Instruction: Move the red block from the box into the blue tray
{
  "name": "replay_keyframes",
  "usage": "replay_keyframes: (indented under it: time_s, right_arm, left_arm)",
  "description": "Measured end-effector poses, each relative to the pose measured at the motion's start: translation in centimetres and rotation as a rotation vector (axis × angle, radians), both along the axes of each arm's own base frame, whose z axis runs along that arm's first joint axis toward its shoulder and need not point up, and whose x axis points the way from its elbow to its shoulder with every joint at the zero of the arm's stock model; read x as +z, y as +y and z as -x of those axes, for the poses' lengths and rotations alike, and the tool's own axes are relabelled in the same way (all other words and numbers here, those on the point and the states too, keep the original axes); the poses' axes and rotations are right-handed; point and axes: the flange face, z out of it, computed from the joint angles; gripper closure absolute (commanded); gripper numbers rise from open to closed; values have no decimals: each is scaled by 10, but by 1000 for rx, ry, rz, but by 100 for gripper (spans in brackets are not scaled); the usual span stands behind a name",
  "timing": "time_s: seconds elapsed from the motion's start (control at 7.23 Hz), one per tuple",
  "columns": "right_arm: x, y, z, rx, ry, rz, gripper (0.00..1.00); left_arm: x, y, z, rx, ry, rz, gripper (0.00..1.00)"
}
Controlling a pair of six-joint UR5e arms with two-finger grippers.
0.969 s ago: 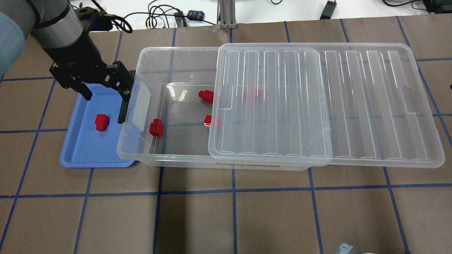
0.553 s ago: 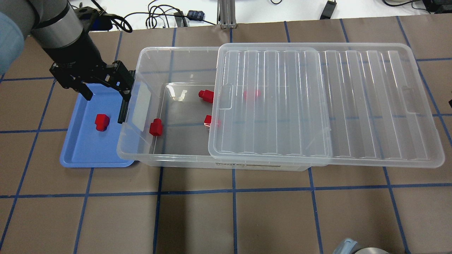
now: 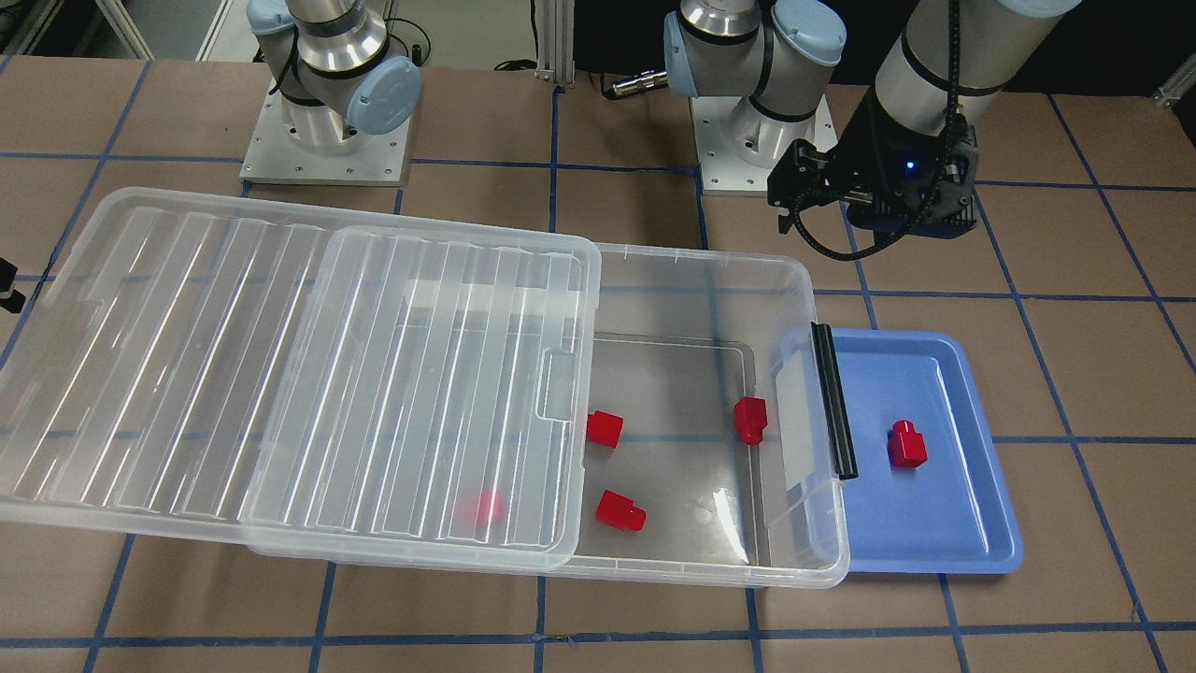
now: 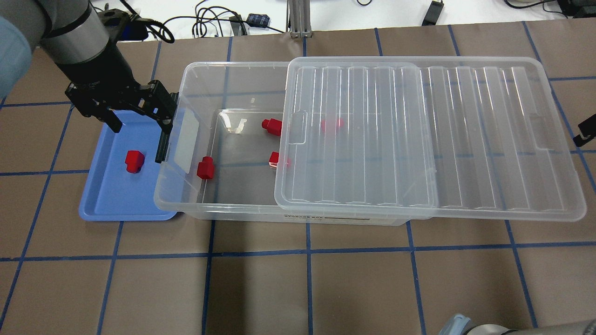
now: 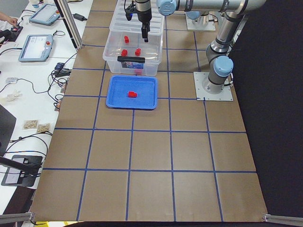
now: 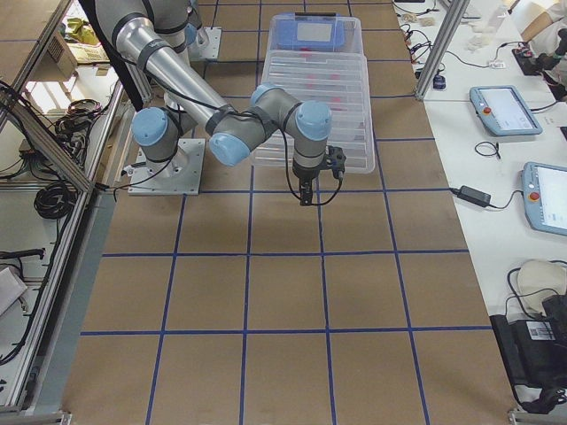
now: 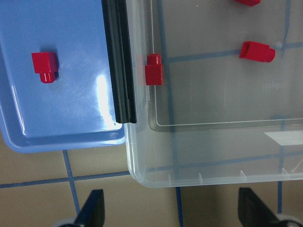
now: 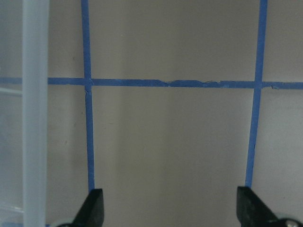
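One red block [image 4: 134, 161] lies in the blue tray [image 4: 111, 200], also in the front view [image 3: 906, 443] and the left wrist view [image 7: 45, 66]. Three more red blocks [image 4: 205, 168] [image 4: 272, 126] [image 4: 278, 160] lie in the open part of the clear box [image 4: 186, 204]. Another [image 4: 332, 124] shows faintly under the lid [image 4: 465, 139]. My left gripper [image 4: 140, 124] is open and empty, raised above the box's near corner, by the black bar's near end. My right gripper [image 8: 171, 205] is open and empty over bare table beside the lid's edge [image 8: 35, 113].
The ribbed lid is slid aside and covers the box's right half, overhanging past it. The tray [image 3: 934, 533] touches the box's end with the black bar [image 3: 832, 402]. Cables and gear lie beyond the table's far edge [image 4: 209, 23].
My right gripper has come into the overhead view at its right edge, beside the lid. My left gripper and the blocks have stayed put.
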Motion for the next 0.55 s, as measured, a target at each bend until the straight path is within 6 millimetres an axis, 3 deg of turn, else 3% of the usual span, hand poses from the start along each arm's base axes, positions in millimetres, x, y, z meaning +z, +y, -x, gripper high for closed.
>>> replay_keyframes:
  time_s: [0.55]
  right_arm:
    - [1,-18,-44,8,-2,-2,0]
  left_arm:
    - [0,0,0,0,-4,-1,0]
